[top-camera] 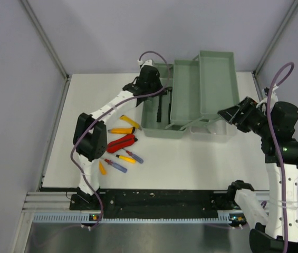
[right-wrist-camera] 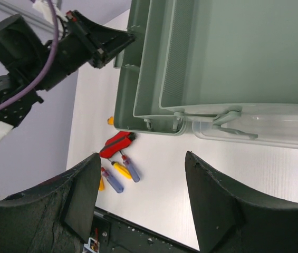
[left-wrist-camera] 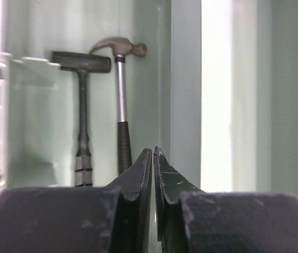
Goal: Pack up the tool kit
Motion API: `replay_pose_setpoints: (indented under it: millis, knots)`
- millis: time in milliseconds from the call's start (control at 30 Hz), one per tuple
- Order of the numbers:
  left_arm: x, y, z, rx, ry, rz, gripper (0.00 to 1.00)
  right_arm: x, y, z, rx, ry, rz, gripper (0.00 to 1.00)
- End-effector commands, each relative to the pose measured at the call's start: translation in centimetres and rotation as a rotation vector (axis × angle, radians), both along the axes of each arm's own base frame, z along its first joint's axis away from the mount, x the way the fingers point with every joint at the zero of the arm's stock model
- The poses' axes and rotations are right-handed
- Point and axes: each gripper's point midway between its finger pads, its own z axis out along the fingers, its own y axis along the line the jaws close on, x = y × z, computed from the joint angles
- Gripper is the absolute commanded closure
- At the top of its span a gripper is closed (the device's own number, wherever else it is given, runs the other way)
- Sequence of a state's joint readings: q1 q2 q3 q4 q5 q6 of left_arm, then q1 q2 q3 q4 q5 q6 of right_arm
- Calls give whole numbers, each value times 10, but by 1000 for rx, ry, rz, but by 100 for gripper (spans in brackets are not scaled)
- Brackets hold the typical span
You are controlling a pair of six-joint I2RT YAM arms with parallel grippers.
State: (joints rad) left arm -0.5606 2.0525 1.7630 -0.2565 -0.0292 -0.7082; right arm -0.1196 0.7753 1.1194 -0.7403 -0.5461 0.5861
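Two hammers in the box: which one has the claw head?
The silver-shafted hammer, on the right in the left wrist view. The other hammer is all black with a blunt head.

This looks like a robot lab, set up as a small test booth. A plain white table [top-camera: 191, 168] sits in the middle. Bare pale walls [top-camera: 112, 31] stand behind it and on both sides, held by metal bars [top-camera: 44, 39]. Two robot arms [top-camera: 112, 103] are fixed to a black rail [top-camera: 159, 197] at the table's near edge. Purple cables [top-camera: 270, 87] hang off the arms above the table.
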Motion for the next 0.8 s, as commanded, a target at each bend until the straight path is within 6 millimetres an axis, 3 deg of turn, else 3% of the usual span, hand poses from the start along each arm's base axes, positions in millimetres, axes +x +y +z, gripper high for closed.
replay_pose_setpoints:
  millis: [0, 100, 233, 367, 433, 633, 700, 767]
  knots:
    - [-9, 43, 53, 118, -89, 119, 89, 0, 1, 11, -21, -63, 7, 36]
    - [-27, 66, 66, 165, -110, 147, 72, 0, 1, 12, -21, -65, 6, 36]
    - [-62, 104, 72, 241, -113, 184, 61, -1, -7, 5, -68, -46, -29, 36]
    - [-110, 145, 57, 334, -48, 210, 43, 0, -19, -3, -140, -22, -66, 36]
    - [-135, 160, 42, 366, -3, 195, 39, 0, -18, -2, -153, -28, -49, 36]
    - [-192, 204, 17, 375, 39, 220, 22, 0, 6, 23, -224, -118, 103, 32]
    - [-203, 216, 15, 384, 29, 231, 7, -5, 28, 36, -236, -174, 199, 31]
    - [-212, 227, 12, 400, 26, 239, 2, -7, 44, 48, -239, -234, 264, 29]
